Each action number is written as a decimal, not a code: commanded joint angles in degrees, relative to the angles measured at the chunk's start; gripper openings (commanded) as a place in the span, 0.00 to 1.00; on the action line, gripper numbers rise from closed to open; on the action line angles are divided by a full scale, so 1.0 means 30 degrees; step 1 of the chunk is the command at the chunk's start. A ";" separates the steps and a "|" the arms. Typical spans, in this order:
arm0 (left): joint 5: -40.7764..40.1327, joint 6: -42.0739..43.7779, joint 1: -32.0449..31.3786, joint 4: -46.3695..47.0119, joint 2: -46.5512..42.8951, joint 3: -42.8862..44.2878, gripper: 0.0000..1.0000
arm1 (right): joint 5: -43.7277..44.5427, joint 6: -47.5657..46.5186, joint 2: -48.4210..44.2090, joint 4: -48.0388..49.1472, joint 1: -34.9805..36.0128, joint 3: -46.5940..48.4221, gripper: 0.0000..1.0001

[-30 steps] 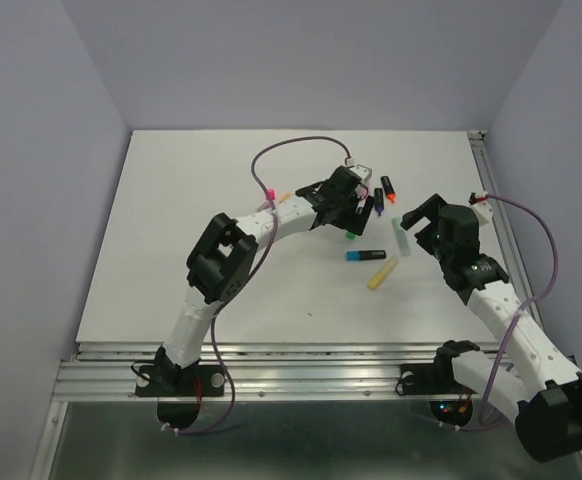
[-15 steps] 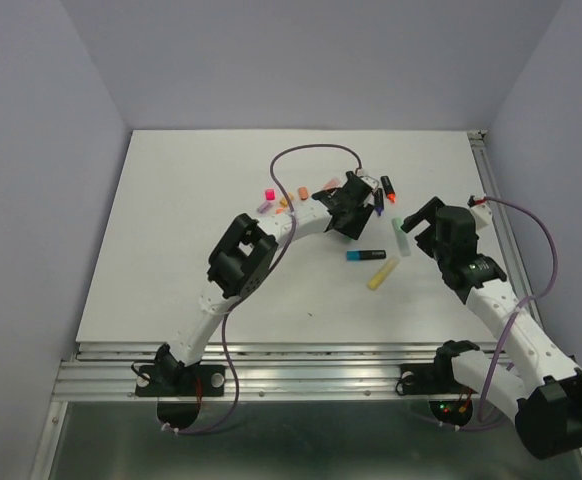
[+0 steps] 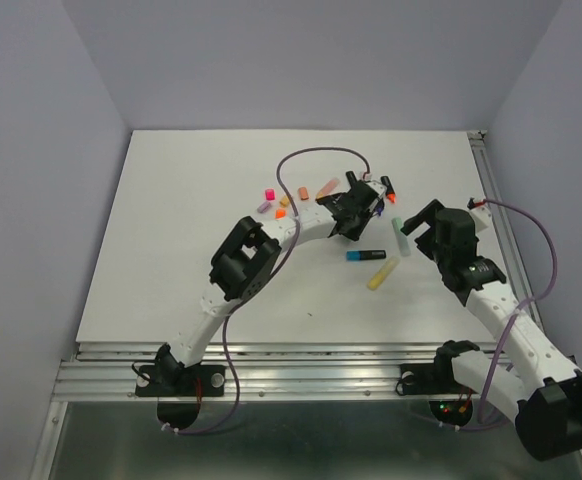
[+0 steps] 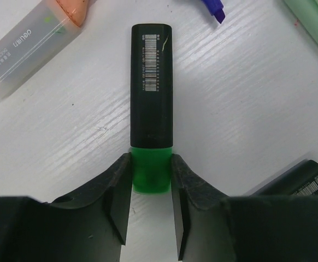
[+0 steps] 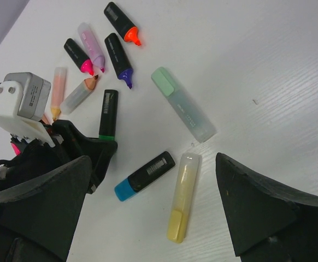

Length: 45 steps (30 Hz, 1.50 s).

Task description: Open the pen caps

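My left wrist view's edges cut off the peach pen [image 4: 22,52], a purple tip [image 4: 215,10] and the mint pen [image 4: 316,24]. My finger [image 4: 202,191] hides most of a black pen [image 4: 301,177]. From above, my left gripper [image 3: 359,218] hides the green cap [image 4: 151,172], and the loose caps [image 3: 283,203] are mere specks.

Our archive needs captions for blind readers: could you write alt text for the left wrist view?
The left gripper pinches the green cap of a black pen lying on the white table. A peach pen, a purple tip and a mint pen edge the frame.
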 commanded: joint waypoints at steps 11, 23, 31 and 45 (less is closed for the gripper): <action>-0.0827 -0.3442 -0.0202 0.3352 -0.8003 -0.8883 0.00 | -0.5786 -0.1830 -0.1148 0.2796 0.0012 -0.1489 1.00; -0.1883 -0.7108 -0.2047 0.6840 -1.5304 -1.6153 0.00 | -1.4118 -0.0837 0.3157 0.9273 0.2086 -0.0817 1.00; -0.1649 -0.7491 -0.2663 0.6899 -1.6007 -1.6448 0.00 | -1.3092 0.0335 0.4008 1.1294 0.3351 -0.0962 1.00; -0.1560 -0.7638 -0.3454 0.7427 -1.6682 -1.6185 0.00 | -1.1949 0.0395 0.6294 1.1617 0.4846 0.0005 0.73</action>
